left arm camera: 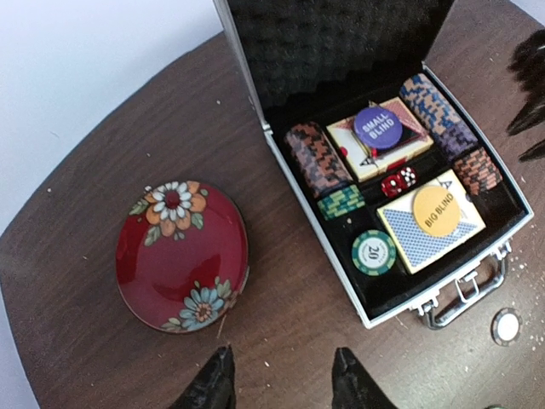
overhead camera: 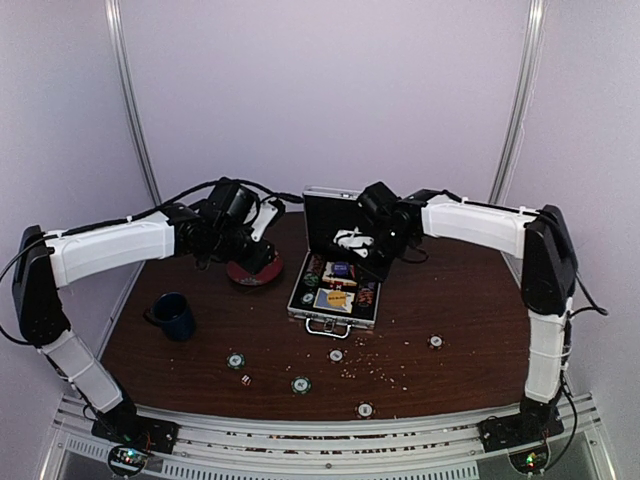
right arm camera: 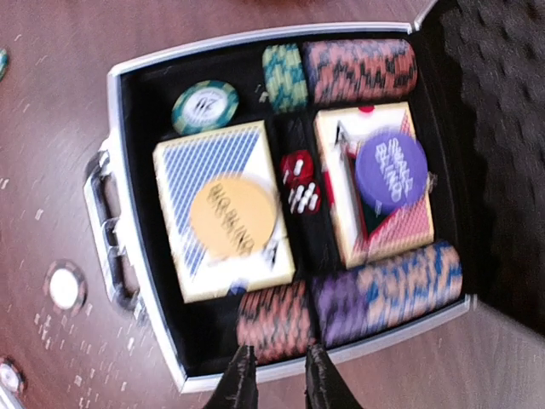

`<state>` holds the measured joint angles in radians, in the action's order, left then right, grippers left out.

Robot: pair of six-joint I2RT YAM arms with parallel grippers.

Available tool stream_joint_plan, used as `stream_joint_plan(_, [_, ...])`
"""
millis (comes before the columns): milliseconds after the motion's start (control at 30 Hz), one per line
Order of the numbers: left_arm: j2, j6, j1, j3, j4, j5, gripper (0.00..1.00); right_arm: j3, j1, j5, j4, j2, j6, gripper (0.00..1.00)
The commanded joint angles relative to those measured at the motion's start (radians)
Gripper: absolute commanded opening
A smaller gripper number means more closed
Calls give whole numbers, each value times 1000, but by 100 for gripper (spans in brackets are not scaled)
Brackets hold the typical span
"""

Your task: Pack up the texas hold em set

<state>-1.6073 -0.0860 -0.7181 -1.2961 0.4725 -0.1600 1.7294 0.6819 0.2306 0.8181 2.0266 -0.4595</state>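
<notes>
The silver aluminium case (overhead camera: 305,306) lies open at the table's middle with its black foam lid up. It also shows in the left wrist view (left arm camera: 387,313) and the right wrist view (right arm camera: 115,119). Inside are rows of poker chips (right arm camera: 362,70), a pink card box (right arm camera: 400,223) under a blue-purple disc (right arm camera: 390,170), a blue card box (right arm camera: 203,158) under a yellow disc, red dice (right arm camera: 298,169) and a green chip (right arm camera: 204,105). My right gripper (right arm camera: 278,358) hovers mostly shut and empty over the case's chip row; in the top view it (overhead camera: 352,250) is above the case. My left gripper (left arm camera: 283,366) is open over bare table between plate and case.
A red flowered plate (left arm camera: 181,256) lies left of the case. A dark blue mug (overhead camera: 175,315) stands at the front left. Several loose chips (overhead camera: 301,384) and a die (overhead camera: 245,379) lie on the table's near part, one chip (left arm camera: 507,326) by the case handle.
</notes>
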Motion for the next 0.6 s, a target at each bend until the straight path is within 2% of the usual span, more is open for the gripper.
stream_joint_plan(0, [15,-62,-17,14,84,70,41,-288,-17,29,-154,-251,11,20])
stream_joint_plan(133, [57,-128,-44,109,167,142,44,-626,-77,49,-321,-480,-1,20])
stream_joint_plan(267, [79,-185,-104,197,253,149,44,-824,-213,175,-451,-641,25,22])
stream_joint_plan(400, [98,-239,-167,266,291,168,44,-849,-320,211,-480,-726,39,23])
stream_joint_plan(567, [60,-269,-239,313,314,177,49,-860,-333,202,-490,-719,21,24])
